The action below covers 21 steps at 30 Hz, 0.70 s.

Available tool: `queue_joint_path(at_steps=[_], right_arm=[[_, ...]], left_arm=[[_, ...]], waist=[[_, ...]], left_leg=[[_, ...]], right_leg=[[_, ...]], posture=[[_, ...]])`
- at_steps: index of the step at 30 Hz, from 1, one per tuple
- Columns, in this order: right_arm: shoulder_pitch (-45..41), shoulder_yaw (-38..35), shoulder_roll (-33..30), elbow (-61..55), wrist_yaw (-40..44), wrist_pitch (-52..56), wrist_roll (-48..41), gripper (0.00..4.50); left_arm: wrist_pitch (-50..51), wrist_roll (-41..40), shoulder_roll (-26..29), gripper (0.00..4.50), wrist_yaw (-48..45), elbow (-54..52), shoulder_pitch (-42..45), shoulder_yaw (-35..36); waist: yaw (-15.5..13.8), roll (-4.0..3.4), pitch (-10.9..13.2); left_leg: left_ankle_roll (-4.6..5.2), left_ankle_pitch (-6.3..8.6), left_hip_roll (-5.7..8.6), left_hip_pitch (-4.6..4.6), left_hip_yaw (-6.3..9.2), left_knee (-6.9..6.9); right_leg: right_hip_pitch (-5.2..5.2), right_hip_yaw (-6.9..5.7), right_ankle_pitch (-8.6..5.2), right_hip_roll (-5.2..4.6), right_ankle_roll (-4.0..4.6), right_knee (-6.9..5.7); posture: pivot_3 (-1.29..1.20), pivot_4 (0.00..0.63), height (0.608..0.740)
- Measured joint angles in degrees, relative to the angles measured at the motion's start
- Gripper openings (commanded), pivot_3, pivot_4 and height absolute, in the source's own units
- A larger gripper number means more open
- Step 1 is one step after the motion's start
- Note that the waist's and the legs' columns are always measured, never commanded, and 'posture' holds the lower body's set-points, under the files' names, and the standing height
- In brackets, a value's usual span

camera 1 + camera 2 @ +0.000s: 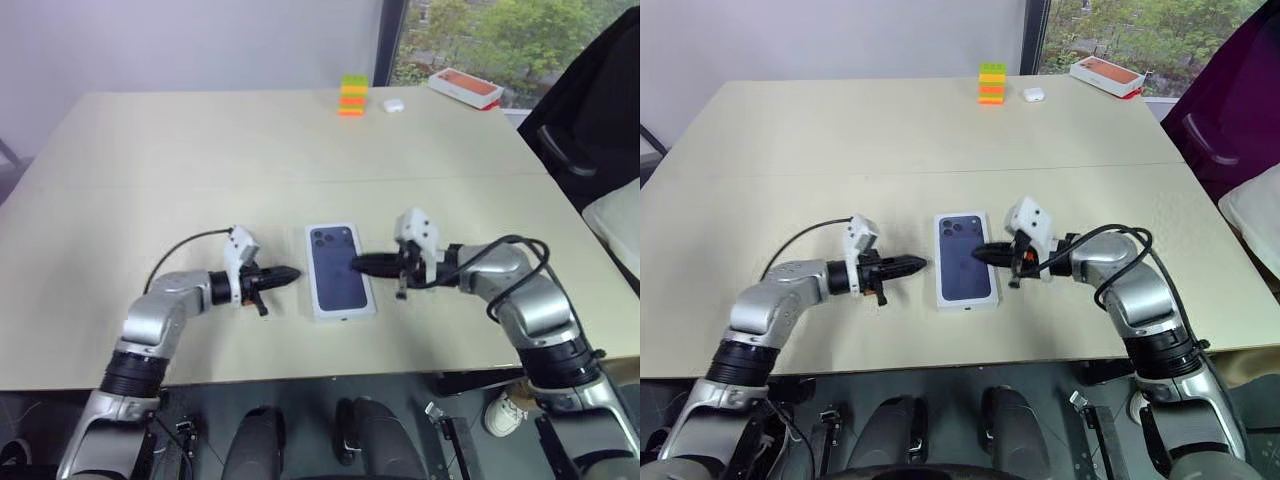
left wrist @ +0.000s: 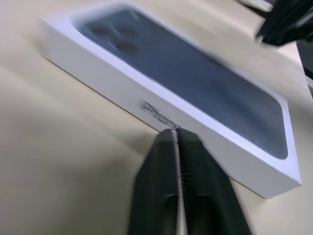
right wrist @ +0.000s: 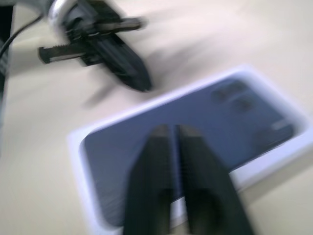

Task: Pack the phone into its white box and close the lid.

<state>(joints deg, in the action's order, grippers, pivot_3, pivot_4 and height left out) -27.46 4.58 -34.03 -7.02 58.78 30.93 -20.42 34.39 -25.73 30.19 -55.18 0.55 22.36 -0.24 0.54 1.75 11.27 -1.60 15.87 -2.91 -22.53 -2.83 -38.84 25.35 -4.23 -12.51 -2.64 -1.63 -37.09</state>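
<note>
Lid (image 1: 340,268) sat closed over the white box (image 2: 161,105), dark blue phone picture facing up, flat on the table (image 1: 200,150) near its front edge, between the two arms. Phone itself hidden, presumably under the lid; could not tell. Left gripper (image 1: 290,273) hung just beside the box's left long side, apart from it, fingers (image 2: 195,166) pressed nearly together, only a thin slit between them, holding nothing. Right gripper (image 1: 357,265) reached in from the right, tips over the lid's right half, contact unclear; fingers (image 3: 161,161) close together with a narrow gap, gripping nothing. Farther back: stacked colored blocks (image 1: 352,96), small white case (image 1: 392,104), orange-topped flat box (image 1: 465,87).
</note>
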Motion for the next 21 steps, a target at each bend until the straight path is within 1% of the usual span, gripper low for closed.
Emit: queue_joint_path(at_steps=[2, 5, 6, 8, 11, 17, 21], right_arm=[[0.2, -1.6, -1.2, 1.2, 0.5, -1.8, -0.2, 2.8], [0.2, -3.1, -2.1, 1.9, 1.8, -3.9, -0.9, 4.33], [0.2, -3.2, -2.7, 2.0, 2.2, -4.5, -1.0, 4.42], [0.2, -4.1, -4.2, 2.8, 3.4, -6.2, -1.1, 4.42], [0.2, -5.4, -6.7, 4.6, 5.1, -7.6, -1.2, 4.42], [-0.1, -7.2, -9.1, 8.4, 7.2, -9.6, -1.3, 4.42], [1.2, -9.0, -11.8, 8.7, 9.1, -10.5, -1.8, 4.42]], left_arm=[[-0.6, -0.3, 3.2, 2.78, -0.4, -0.5, -0.4, 3.0], [-1.1, -1.9, 5.7, 4.3, -1.6, -0.6, -0.4, 6.4], [-1.1, -2.3, 6.4, 4.41, -2.0, -0.6, -0.4, 7.1], [-1.5, -3.1, 9.2, 4.41, -3.5, -0.6, -0.6, 9.4], [-2.4, -3.6, 11.9, 4.41, -4.6, 0.0, -2.1, 12.2], [-3.6, -3.7, 13.6, 4.41, -5.0, 0.5, -5.1, 13.7], [-6.0, -3.5, 16.2, 4.41, -6.3, 1.0, -9.6, 15.9]], waist=[[-0.1, -0.02, 0.0], [-0.1, -0.02, 0.0], [-0.1, -0.02, 0.0], [0.0, -0.02, 0.0], [0.0, -0.05, 0.0], [-0.1, -0.05, 0.0], [0.0, -0.06, 0.0]], left_leg=[[0.0, 0.0, 0.01, 0.0, -0.01, 0.0], [0.0, 0.0, 0.01, -0.01, -0.02, 0.0], [0.0, 0.0, 0.01, -0.01, -0.02, 0.0], [0.0, 0.0, 0.01, 0.0, -0.03, 0.01], [0.0, 0.01, 0.01, 0.0, -0.04, 0.03], [0.0, 0.01, 0.0, 0.0, -0.07, 0.03], [0.0, 0.01, -0.01, 0.0, -0.13, 0.11]], right_leg=[[0.0, -0.01, 0.0, -0.01, 0.0, 0.01], [0.0, -0.01, -0.01, -0.03, 0.0, 0.01], [0.0, -0.01, -0.01, -0.03, -0.01, 0.02], [0.0, 0.0, -0.01, -0.02, -0.01, 0.03], [0.01, 0.0, -0.01, -0.02, -0.01, 0.03], [0.02, 0.01, -0.02, -0.04, -0.01, 0.05], [0.05, 0.04, -0.03, -0.05, -0.01, 0.09]], posture=[[0.0, 0.15, 0.74], [0.0, 0.15, 0.74], [0.0, 0.15, 0.74], [0.0, 0.15, 0.74], [0.0, 0.15, 0.74], [0.0, 0.15, 0.74], [0.0, 0.15, 0.74]])
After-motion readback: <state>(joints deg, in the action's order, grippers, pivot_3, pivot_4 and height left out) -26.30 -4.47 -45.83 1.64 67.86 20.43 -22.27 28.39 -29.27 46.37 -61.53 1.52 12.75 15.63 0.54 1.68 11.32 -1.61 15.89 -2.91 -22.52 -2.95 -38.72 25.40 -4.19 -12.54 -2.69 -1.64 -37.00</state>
